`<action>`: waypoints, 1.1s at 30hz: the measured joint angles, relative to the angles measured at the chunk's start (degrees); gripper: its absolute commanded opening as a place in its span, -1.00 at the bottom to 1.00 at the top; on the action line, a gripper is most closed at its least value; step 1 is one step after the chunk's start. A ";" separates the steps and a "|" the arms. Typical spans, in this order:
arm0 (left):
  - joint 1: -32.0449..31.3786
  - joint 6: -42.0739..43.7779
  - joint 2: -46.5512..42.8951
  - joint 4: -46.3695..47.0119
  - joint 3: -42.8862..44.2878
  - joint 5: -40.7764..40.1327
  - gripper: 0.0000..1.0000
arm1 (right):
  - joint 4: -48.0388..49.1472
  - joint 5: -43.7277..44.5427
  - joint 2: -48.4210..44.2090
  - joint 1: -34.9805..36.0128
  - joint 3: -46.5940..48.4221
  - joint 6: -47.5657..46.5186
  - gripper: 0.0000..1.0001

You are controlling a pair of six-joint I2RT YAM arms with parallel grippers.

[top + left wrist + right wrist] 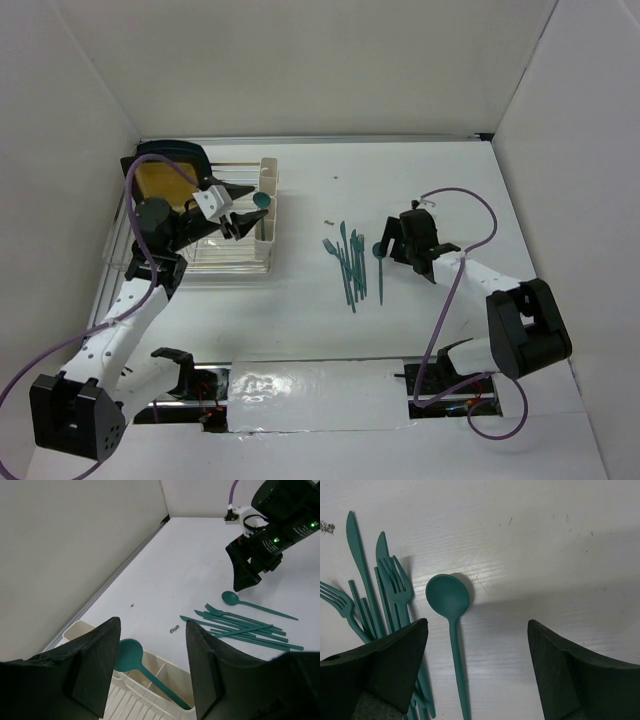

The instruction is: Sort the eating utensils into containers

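Several teal forks and knives [350,265] lie in a loose bundle mid-table. One teal spoon [380,266] lies just right of them. My right gripper [392,250] hovers over it, open; in the right wrist view the spoon [449,597] lies between the fingers, nearer the left one, and the forks and knives [380,590] lie off to the left. Another spoon [131,655] stands bowl-up in a compartment of the cream containers [80,627]. My left gripper [152,670] is above it, open, and touches nothing. From above, the containers [268,232] are beside the left gripper [243,208].
A wire dish rack [215,250] adjoins the containers on their left, with a tan-and-black board [165,180] behind it. A small dark scrap [328,220] lies between the containers and the utensils. White walls enclose the table on three sides.
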 measured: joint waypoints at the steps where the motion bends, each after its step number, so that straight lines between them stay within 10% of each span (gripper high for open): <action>1: 0.00 -0.09 -0.70 -0.26 0.00 -0.37 0.35 | 0.48 -0.17 0.00 0.00 -0.24 -0.13 0.68; 33: 0.00 -1.86 -6.69 0.42 -0.11 -5.29 0.58 | 7.54 -0.55 11.78 5.09 2.12 -1.31 0.02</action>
